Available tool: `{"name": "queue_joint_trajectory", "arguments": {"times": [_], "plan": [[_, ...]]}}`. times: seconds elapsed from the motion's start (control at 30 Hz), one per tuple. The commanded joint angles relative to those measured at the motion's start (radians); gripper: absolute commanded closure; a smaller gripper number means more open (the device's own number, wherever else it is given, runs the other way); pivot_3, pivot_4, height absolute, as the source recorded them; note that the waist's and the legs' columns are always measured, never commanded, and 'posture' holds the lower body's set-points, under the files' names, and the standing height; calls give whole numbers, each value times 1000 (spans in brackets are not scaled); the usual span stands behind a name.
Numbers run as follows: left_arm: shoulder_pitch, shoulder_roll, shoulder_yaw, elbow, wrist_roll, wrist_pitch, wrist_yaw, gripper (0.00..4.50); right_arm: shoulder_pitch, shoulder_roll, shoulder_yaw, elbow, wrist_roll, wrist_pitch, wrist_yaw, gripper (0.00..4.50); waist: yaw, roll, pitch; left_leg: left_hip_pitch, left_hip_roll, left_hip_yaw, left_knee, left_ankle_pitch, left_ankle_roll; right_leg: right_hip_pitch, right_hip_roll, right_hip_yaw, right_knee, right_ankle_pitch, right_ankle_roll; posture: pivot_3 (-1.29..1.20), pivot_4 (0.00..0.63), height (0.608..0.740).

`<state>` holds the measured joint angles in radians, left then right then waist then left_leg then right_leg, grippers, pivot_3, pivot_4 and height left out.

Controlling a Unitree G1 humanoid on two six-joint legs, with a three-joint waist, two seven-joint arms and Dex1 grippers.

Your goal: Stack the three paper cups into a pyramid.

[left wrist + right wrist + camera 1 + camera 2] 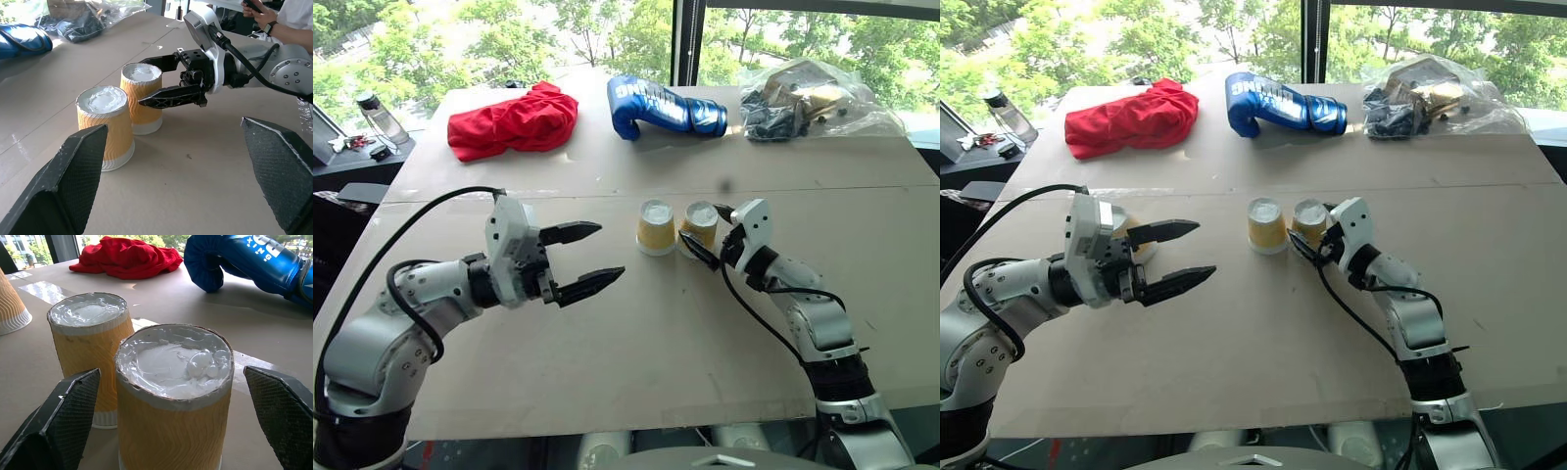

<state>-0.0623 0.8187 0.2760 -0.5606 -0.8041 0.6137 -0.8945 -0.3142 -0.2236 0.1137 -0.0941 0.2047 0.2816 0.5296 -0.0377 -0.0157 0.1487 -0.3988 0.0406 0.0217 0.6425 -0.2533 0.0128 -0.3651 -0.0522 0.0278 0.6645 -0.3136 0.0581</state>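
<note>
Right tool: fingers spread wide on either side of the right-hand paper cup, gripping nothing; from the wrist view a clear gap shows on both sides, though whether one fingertip brushes the cup wall is hard to tell. Left tool: fully open, empty, hanging above the tabletop just to the left of the pair of cups.

Cups stand upside down, wide mouth on the tabletop. The second paper cup sits just beside the right-hand one, on its left, nearly touching. A third cup stands farther left of the pair, partly hidden behind the left arm in the right eye view. None is stacked.

Materials: cups are tapered, yellow-tan with a wavy embossed texture, white rim, recessed white base with a crinkled sheen. Tool fingers are black, wedge-shaped, with finely dimpled pads. Tabletop is matte beige board. Beyond the cups: crumpled red cloth, glossy blue boxing glove, clear plastic bag.
</note>
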Motion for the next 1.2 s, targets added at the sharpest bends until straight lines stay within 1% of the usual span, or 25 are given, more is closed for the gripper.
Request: {"name": "queue_joint_trajectory", "arguments": {"times": [0.03, 0.17, 0.27, 0.37, 0.43, 0.47, 0.5, 0.53, 0.57, 0.6, 0.63, 0.73, 0.87, 0.93, 1.03, 1.1, 1.2], "plan": [[6, 9, 21, -19, 6, -28, -12, 0, -12, -6, -19, -21, 16, -7, 4, 70, 0, 0, 0, 0, 0, 0, 0, 0, 0, 0, 0, 0, 0, 0, 0, 0, 150, 740], [17, 3, 30, -19, 5, -36, -11, 0, 9, -16, -38, -48, 38, -15, 18, 70, 0, 0, 0, 0, 0, 0, 0, 0, 0, 0, 0, 0, 0, 0, 0, 0, 150, 740], [55, -37, 57, -31, -5, -57, 18, 0, 51, -57, -75, -100, 85, -24, 70, 70, 1, 0, 0, 0, 0, 0, 0, 0, 0, 0, 0, 0, 0, 0, 0, 0, 150, 740], [157, -62, 36, -91, 115, -95, 97, 0, 93, -139, -116, -168, 142, 3, 136, 70, 2, 0, 0, -1, 0, 0, 0, -1, 1, 0, -1, 0, -1, 0, 0, 0, 150, 740], [200, -132, 33, -127, 143, -92, 209, 0, 109, -191, -157, -201, 192, 4, 185, 70, 2, 0, 0, -1, 0, 0, 0, -1, 2, 0, -2, 0, -1, 0, 0, 0, 150, 740], [224, -225, 40, -142, 144, -151, 266, 0, 118, -217, -183, -212, 226, -1, 220, 70, 3, 1, 0, -1, 0, 0, 0, -1, 2, 0, -2, 0, -1, 0, 0, 0, 150, 740], [252, -294, 35, -159, 180, -214, 305, 0, 128, -240, -205, -219, 253, -2, 247, 70, 4, 1, 0, 0, 0, 0, 0, -1, 2, 1, -2, 0, -1, 0, 0, 0, 150, 740], [280, -347, 21, -175, 218, -273, 323, 0, 139, -261, -223, -223, 276, 3, 269, 70, 5, -1, 0, 0, 0, 0, 0, -1, 2, 2, -2, 0, -1, 0, 0, 0, 150, 740], [299, -380, 10, -185, 249, -311, 331, 0, 146, -274, -233, -224, 291, 7, 282, 70, 5, -2, -1, 0, 0, -1, 1, -1, 2, 2, -2, 0, -1, 0, 0, 0, 150, 740], [320, -424, -9, -197, 275, -336, 357, 0, 161, -292, -244, -225, 316, 7, 316, 70, 6, -2, -1, 0, 0, -1, 1, -1, 2, 3, -2, 1, -2, 0, 0, 0, 150, 740], [349, -469, -34, -195, 337, -375, 404, 0, 187, -317, -259, -232, 357, 5, 378, 70, 8, -2, -1, 0, 0, -2, 1, -1, 2, 4, -2, 1, -2, 0, 0, 0, 150, 740], [393, -549, -66, -178, 450, -456, 488, 0, 232, -358, -280, -248, 418, -11, 476, 70, 19, -1, -1, 2, 0, -3, 1, -1, 2, 6, -2, 1, -2, 0, 0, 0, 150, 740], [389, -651, -2, -106, 568, -519, 664, 0, 291, -383, -292, -301, 489, -36, 577, 70, 24, -1, -1, 1, -1, -2, 3, -1, 3, 6, -1, 2, -2, 0, 0, 0, 150, 740], [356, -653, 19, -65, 581, -518, 690, 0, 306, -377, -290, -326, 515, -44, 596, 70, 26, -1, -1, 2, -1, -3, 4, -1, 3, 7, 0, 1, -1, 0, 0, 0, 150, 740], [298, -632, 31, -9, 589, -510, 702, 0, 312, -362, -290, -345, 537, -52, 590, 70, 27, -2, -1, 1, -1, -4, 6, -1, 3, 8, 0, -2, -1, 0, 0, 0, 150, 740], [252, -633, 41, 29, 603, -494, 738, 0, 315, -356, -288, -359, 549, -48, 580, 70, 28, -2, -1, 1, -1, -4, 7, -1, 3, 8, 0, -3, -1, 0, 0, 0, 150, 740], [213, -635, 23, 71, 629, -494, 761, 0, 314, -346, -283, -375, 543, -53, 559, 70, 29, -2, -2, 1, -1, -4, 7, -1, 3, 8, 0, -3, -1, 0, 0, 0, 150, 740]]}}
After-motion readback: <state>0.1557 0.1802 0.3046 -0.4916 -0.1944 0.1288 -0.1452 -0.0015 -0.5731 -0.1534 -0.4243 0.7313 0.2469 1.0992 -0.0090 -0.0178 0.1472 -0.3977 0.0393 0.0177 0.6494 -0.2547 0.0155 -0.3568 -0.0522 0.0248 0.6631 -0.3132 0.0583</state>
